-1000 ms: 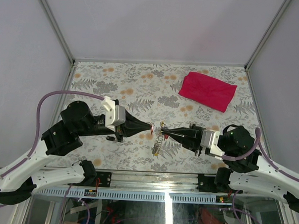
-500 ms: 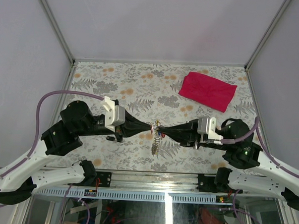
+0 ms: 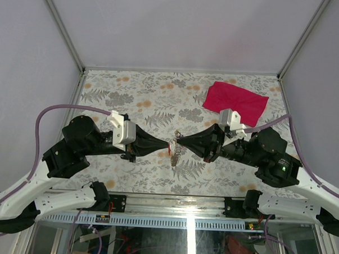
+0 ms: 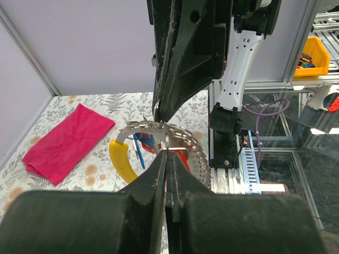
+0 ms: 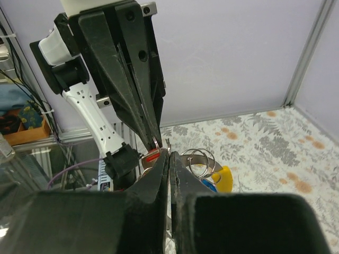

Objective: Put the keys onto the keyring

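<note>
above the middle of the table [image 3: 131, 97], the left gripper [image 3: 167, 145] is pinching a red-tagged key [image 5: 152, 155], tip to tip with the right gripper [image 3: 180, 141], which is pinching the keyring [image 3: 178, 152] (a yellow tag [image 4: 121, 157] dangling from it). farther back, a red cloth [image 3: 235, 103] is lying.

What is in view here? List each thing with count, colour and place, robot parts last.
table: one, grey floral cover, under everything.
cloth: one, red, far right part of the table.
keyring: one, silvery, hanging mid-table between the hands.
yellow tag: one, yellow, on the keyring.
blue tag: one, blue, beside it.
key: one, red tag, at the left hand's tip.
left hand: one, black, shut on the key.
right hand: one, black, shut on the keyring.
</note>
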`<state>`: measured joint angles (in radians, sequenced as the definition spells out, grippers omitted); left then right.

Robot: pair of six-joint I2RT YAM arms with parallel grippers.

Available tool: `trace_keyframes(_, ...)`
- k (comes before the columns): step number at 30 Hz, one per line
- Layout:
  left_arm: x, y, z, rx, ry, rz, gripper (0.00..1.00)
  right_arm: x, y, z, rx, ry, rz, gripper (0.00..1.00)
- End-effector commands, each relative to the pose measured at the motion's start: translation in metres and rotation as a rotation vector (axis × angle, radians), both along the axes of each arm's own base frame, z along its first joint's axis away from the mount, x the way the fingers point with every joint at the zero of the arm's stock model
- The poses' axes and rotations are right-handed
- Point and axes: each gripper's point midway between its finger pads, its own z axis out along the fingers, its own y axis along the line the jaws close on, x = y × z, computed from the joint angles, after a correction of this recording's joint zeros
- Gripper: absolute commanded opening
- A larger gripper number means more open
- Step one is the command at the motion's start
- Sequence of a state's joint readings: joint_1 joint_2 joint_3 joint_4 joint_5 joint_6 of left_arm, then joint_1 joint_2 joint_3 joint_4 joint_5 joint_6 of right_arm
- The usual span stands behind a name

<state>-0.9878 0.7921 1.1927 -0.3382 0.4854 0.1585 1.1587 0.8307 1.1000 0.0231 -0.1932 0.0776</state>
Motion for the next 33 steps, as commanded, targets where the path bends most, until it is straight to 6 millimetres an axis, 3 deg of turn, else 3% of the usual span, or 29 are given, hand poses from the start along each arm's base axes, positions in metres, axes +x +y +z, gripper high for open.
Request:
trace_keyframes(1, 0.0, 0.003, 0.01, -0.03, -0.01, 0.012, 0.0, -0.008, -0.001, 0.026, 0.046, 0.029, 0.034, 0.0)
trace_keyframes(13, 0.001, 0.002, 0.009, -0.023, -0.008, 0.018, 0.0, -0.015, 0.006, 0.024, 0.028, 0.026, 0.085, 0.0)
trace_keyframes(25, 0.003, 0.002, 0.008, -0.023, -0.007, 0.026, 0.0, -0.022, -0.012, 0.041, 0.117, -0.028, 0.084, 0.0)
trace_keyframes(33, 0.003, 0.0, 0.008, -0.023, -0.005, 0.019, 0.0, -0.018, 0.0, 0.028, 0.055, -0.004, 0.087, 0.0)
